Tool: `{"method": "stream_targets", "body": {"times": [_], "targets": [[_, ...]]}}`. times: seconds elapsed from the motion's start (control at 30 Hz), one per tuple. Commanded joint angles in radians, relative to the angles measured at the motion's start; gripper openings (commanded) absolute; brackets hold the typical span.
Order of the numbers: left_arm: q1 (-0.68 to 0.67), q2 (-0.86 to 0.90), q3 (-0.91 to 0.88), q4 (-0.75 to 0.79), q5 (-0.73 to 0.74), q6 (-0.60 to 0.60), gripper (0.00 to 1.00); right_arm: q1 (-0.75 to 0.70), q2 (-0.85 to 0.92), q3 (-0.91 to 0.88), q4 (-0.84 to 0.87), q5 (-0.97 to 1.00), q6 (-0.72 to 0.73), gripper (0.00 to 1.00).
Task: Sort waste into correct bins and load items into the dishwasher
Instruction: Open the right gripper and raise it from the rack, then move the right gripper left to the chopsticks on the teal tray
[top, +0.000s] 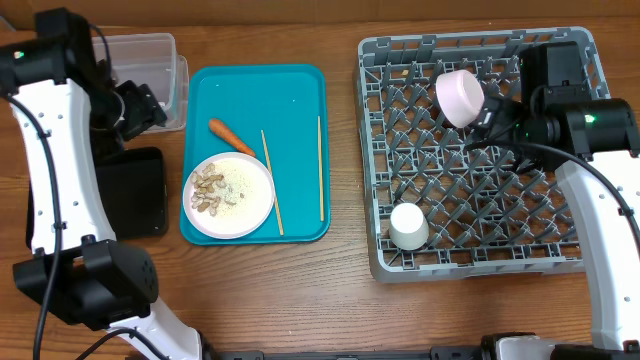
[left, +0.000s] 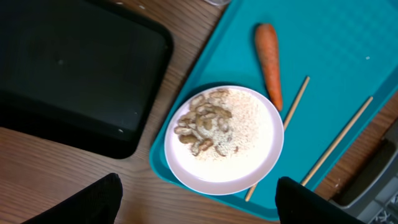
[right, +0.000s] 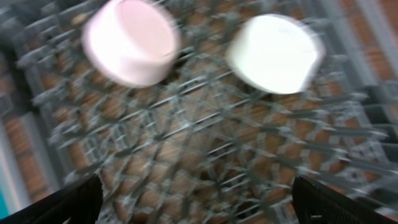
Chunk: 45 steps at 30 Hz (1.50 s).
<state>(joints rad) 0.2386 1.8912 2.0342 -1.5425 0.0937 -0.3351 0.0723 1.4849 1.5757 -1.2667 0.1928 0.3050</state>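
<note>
A round white plate with beige nut shells and crumbs lies on the teal tray, with an orange carrot and two wooden chopsticks beside it. My left gripper is open and empty, between the clear tub and the black tray. In the left wrist view, the gripper hovers near the plate, carrot and black tray. My right gripper is open over the grey dish rack, next to a pale-pink bowl. A white cup stands in the rack. No wrapper or tissue shows.
The right wrist view is blurred; it shows the open gripper above the rack lattice, with the pink bowl and a white bowl beyond. Bare wooden table lies between tray and rack.
</note>
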Motion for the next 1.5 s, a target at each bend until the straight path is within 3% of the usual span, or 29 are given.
{"method": "stream_targets", "body": {"times": [0.0, 0.37, 0.6, 0.93, 1.17, 1.47], "targets": [[-0.062, -0.001, 0.004, -0.014, 0.001, 0.026, 0.81, 0.000, -0.003, 0.014, 0.003, -0.196, -0.101, 1.00], [-0.260, -0.001, 0.003, -0.039, -0.026, 0.013, 0.81, 0.000, -0.003, 0.014, -0.030, -0.198, -0.127, 1.00], [-0.302, -0.001, 0.003, -0.082, -0.106, -0.051, 0.82, 0.066, -0.003, 0.014, -0.029, -0.268, -0.126, 0.95], [-0.282, -0.001, 0.003, -0.077, -0.166, -0.052, 0.84, 0.348, 0.053, 0.014, 0.046, -0.270, -0.039, 0.92], [-0.180, -0.001, 0.003, -0.076, -0.179, -0.055, 0.85, 0.533, 0.191, 0.014, 0.152, -0.268, 0.010, 0.82], [-0.056, -0.001, 0.003, -0.075, -0.179, -0.055, 0.85, 0.636, 0.411, 0.014, 0.348, -0.180, 0.090, 0.71]]}}
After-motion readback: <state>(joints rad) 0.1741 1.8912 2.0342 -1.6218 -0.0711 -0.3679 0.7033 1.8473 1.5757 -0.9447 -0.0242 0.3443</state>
